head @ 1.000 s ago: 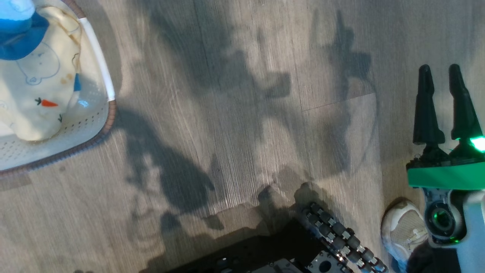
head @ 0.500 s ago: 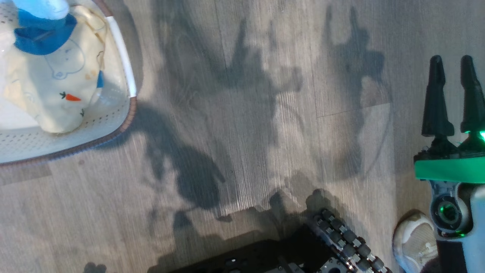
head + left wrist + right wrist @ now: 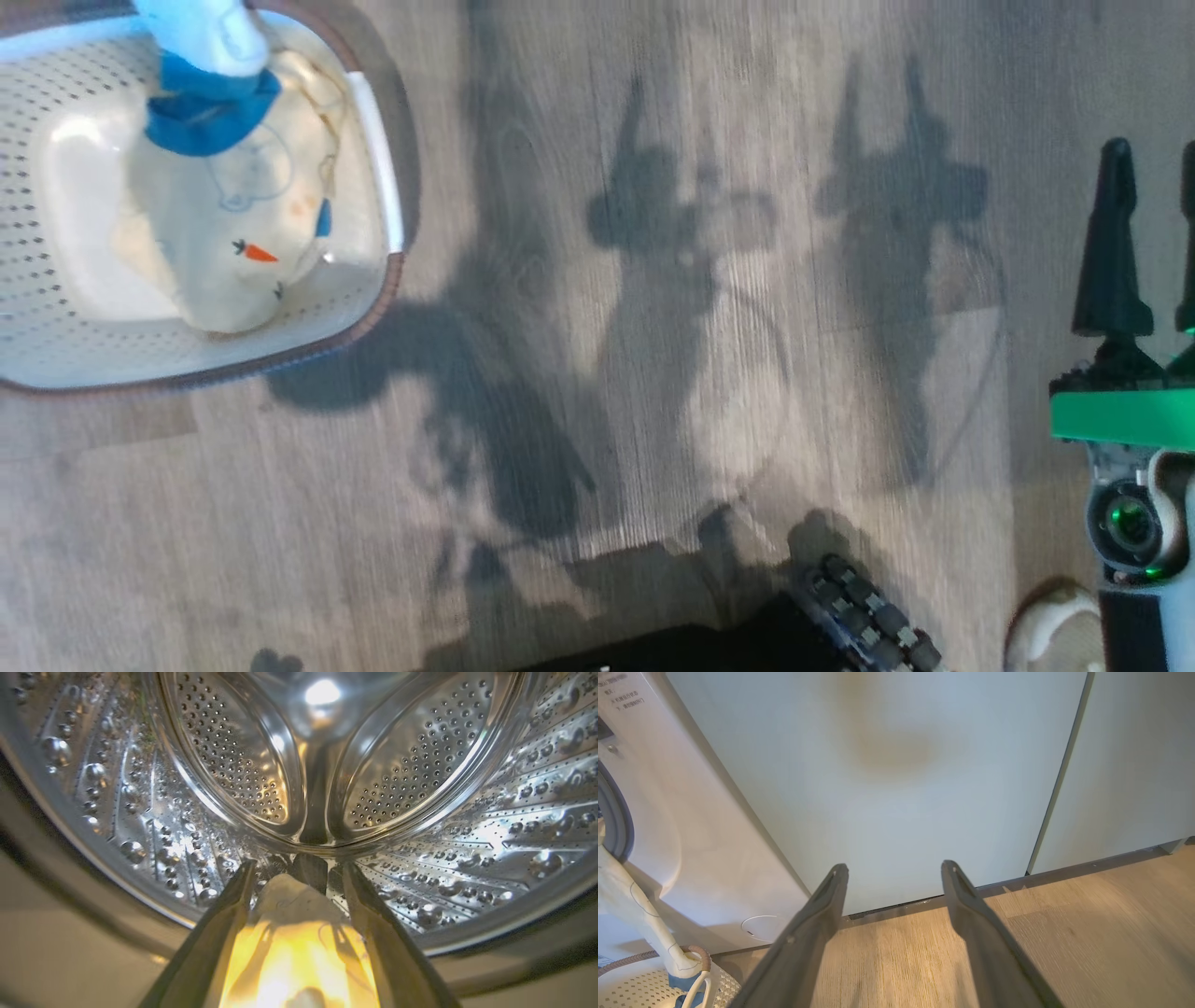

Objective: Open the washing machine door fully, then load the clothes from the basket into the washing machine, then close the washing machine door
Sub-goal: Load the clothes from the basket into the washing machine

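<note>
One basket (image 3: 140, 359), one clothes bundle (image 3: 233, 224), one washing machine drum (image 3: 420, 760), my left claw (image 3: 299, 864) wide, cloth (image 3: 294, 933) between fingers, my right claw (image 3: 894, 865) wide, head camera swung since earlier, more basket showing.

A home laundry corner — white washing machine (image 3: 682, 835) beside pale cabinet panels (image 3: 901, 788), wood-plank floor (image 3: 653, 373), laundry basket (image 3: 93, 359).

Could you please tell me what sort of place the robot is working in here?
Most likely a home laundry area: a front-loading washing machine with a perforated steel drum, a laundry basket holding clothes on a wood-look floor, and pale cabinet panels beside it.
</note>
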`<state>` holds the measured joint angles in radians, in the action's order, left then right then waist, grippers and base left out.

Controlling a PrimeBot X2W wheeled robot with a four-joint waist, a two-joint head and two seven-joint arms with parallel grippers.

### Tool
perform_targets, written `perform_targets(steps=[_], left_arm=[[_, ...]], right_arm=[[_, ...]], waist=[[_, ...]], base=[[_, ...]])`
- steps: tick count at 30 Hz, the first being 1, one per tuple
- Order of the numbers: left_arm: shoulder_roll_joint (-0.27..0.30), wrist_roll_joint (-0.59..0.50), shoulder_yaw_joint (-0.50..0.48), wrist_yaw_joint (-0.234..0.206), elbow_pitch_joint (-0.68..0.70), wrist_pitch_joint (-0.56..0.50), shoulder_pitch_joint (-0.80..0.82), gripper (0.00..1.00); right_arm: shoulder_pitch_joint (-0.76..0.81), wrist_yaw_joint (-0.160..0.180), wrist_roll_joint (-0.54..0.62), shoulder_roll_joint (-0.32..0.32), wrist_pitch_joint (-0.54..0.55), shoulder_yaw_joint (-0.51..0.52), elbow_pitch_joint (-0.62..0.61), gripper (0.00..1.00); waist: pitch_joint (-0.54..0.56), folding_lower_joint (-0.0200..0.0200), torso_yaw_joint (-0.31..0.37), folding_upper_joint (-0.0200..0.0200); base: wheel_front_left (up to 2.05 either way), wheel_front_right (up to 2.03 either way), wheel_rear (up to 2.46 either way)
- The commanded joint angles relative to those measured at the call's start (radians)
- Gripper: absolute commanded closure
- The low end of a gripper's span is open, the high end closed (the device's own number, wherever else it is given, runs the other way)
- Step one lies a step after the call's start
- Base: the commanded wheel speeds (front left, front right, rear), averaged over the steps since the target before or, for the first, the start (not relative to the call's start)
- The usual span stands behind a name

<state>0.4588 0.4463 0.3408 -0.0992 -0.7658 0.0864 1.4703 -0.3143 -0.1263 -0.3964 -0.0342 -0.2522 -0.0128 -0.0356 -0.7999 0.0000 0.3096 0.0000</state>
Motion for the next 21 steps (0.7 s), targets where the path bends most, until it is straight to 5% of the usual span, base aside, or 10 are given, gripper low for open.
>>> perform_targets(steps=[1,13,21], left_arm=[[0.035,0.011,-0.022,-0.015,0.063,0.021,-0.054,0.00],[-0.002,0.067,-0.036,-0.099,0.373,0.098,-0.455,0.00],[-0.014,0.071,-0.027,-0.194,0.583,0.110,-0.731,0.00]], right_arm=[[0.036,-0.004,0.013,-0.016,-0.010,0.001,-0.024,0.00],[0.090,-0.004,0.071,-0.016,-0.010,0.043,-0.037,0.00],[0.126,-0.004,0.121,-0.016,-0.010,0.045,-0.026,0.00]], waist=[[0.035,0.0000,-0.024,0.0000],[0.152,0.0000,-0.097,0.0000],[0.235,0.0000,-0.137,0.0000]], base=[[0.00,0.00,0.00],[0.00,0.00,0.00],[0.00,0.00,0.00]])
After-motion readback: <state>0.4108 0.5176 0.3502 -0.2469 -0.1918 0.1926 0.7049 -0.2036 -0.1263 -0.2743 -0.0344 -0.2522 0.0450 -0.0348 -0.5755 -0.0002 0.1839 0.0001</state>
